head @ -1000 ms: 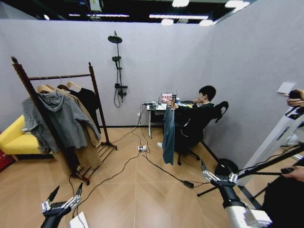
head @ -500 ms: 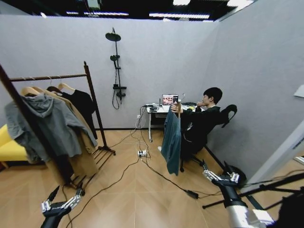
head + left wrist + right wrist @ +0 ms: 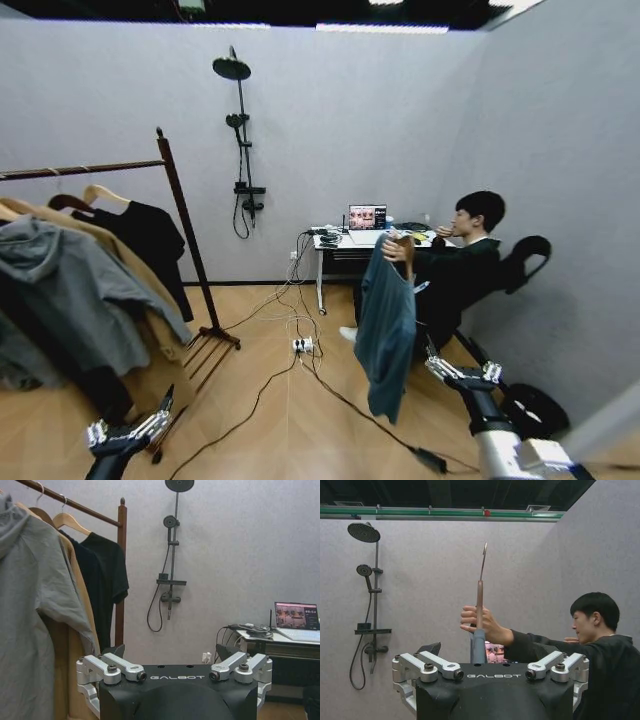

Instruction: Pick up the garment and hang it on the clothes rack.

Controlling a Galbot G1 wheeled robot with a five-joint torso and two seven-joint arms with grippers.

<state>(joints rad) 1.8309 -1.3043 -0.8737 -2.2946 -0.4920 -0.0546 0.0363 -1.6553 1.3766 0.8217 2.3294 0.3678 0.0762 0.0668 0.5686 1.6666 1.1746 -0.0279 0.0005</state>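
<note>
The right claw [image 3: 455, 369] hangs low with its fingers spread, holding nothing. Just ahead of it and to its left, a seated person's hand [image 3: 398, 246] holds up the garment [image 3: 387, 332], a dark teal-blue soft cloth drooping in long folds from a wooden hanger. The left claw [image 3: 130, 428] is also open and empty, with the clothes rack [image 3: 176, 213] beyond it, its bar carrying a grey hooded sweatshirt [image 3: 70, 290] and a black garment [image 3: 150, 240].

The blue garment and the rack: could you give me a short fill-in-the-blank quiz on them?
1. The garment is held up by a person's ____.
2. On the clothes rack, the hanger nearest its post carries a ____ garment.
3. The right gripper is open and holds ____.

Answers: hand; black; nothing
</note>
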